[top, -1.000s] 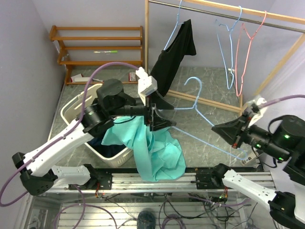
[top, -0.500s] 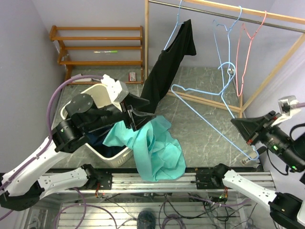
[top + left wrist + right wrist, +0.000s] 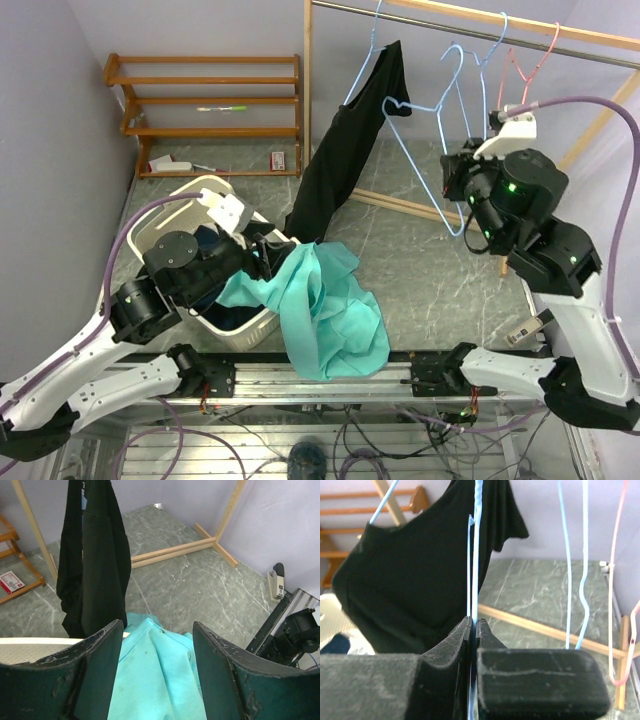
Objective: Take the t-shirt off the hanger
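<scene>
Low on the wooden shelf [image 3: 200,95] at the upper left of the top view lies a small red-and-white packet [image 3: 279,159]; its print is too small for me to read.

My left arm [image 3: 150,290] reaches up from the lower left and across the white basket [image 3: 160,215], wrist pointing toward the middle of the frame. The left claw [image 3: 278,252] hovers over the teal t-shirt [image 3: 325,310] with its jaws well apart and nothing between them. That t-shirt is off any hanger, draped over the basket's near rim and spilling down toward bottom centre.

My right arm [image 3: 560,260] rears up on the right, elbow bent, wrist lifted toward the clothes rail [image 3: 430,22] at upper right. The right claw [image 3: 458,195] is pinched tight on the wire of a bare light-blue hanger [image 3: 420,150]. A black shirt [image 3: 350,140] hangs from the rail just left of it.
</scene>
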